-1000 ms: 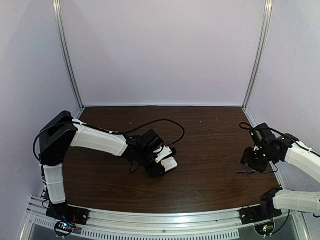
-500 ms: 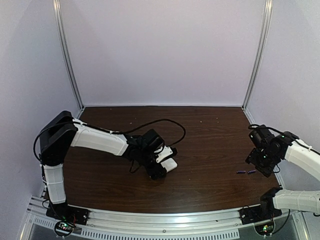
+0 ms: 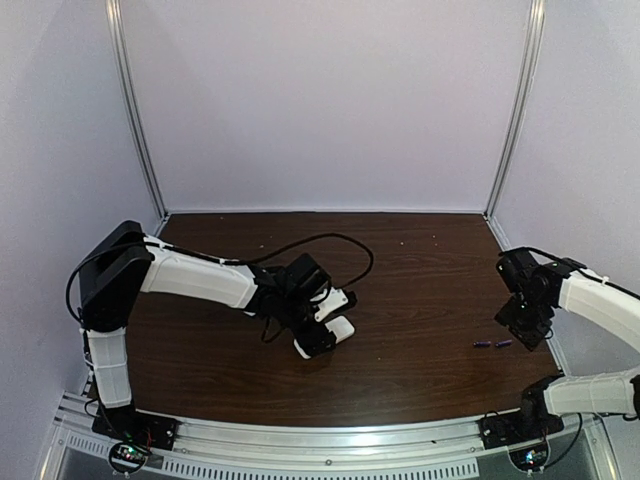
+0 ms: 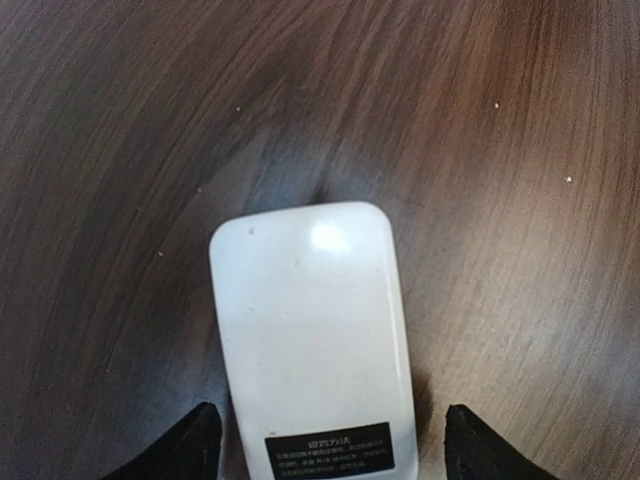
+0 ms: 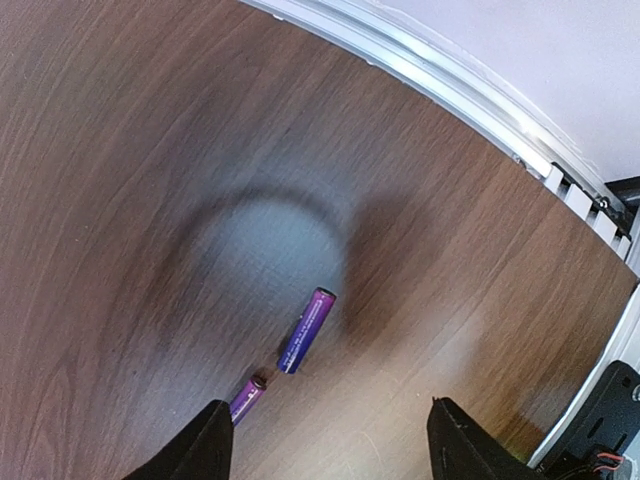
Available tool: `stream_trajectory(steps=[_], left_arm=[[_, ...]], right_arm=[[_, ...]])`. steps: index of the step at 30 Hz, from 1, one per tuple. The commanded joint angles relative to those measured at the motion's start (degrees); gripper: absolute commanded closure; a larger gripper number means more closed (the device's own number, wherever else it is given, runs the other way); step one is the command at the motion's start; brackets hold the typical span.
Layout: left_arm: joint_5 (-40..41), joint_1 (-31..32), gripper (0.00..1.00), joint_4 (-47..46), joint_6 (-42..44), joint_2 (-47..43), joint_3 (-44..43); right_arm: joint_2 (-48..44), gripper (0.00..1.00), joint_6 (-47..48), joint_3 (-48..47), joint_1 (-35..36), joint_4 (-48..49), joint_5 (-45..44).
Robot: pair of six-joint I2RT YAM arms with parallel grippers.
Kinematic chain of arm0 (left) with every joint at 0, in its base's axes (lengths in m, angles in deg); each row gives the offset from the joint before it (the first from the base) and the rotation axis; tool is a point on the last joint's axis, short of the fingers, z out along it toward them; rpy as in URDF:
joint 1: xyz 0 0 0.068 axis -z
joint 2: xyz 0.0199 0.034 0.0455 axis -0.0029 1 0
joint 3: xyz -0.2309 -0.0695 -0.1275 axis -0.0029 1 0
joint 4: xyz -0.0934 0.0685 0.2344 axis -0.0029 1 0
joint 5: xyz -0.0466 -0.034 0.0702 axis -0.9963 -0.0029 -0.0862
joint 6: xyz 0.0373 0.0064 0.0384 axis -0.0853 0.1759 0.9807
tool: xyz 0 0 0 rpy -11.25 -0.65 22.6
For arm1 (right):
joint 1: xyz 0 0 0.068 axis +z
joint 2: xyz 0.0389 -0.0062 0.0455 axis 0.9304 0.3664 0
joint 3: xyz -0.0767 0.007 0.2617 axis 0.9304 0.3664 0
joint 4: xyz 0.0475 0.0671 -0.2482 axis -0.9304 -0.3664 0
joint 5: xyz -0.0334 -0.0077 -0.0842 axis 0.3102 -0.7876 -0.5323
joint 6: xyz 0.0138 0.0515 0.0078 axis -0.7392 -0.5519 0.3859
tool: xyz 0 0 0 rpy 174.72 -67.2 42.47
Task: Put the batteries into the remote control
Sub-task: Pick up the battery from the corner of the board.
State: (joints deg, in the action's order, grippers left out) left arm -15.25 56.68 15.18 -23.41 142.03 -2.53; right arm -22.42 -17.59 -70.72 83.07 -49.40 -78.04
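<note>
Dark wood tabletop carries batteries near right edge, end to end, directly below right claw; long axes slant across its gap. That claw is spread, empty. Well apart, left claw, also spread, straddles remote control, white face up.

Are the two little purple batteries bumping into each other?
Apart. The right wrist view shows a thin strip of brown table between the end of the upper battery and the tip of the lower battery.
</note>
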Motion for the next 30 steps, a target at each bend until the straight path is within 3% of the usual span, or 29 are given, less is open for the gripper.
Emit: stream_trajectory(steps=[1,30], left_arm=[[0.3,-0.1,0.21,0.9,0.0,-0.2,-1.6],[1.2,-0.8,0.17,1.4,0.0,-0.3,-1.1]], right_arm=[[2.5,0.34,0.8,-0.2,-1.6,4.1,0.6],[14.5,0.57,4.7,5.1,-7.1,15.4,6.8]])
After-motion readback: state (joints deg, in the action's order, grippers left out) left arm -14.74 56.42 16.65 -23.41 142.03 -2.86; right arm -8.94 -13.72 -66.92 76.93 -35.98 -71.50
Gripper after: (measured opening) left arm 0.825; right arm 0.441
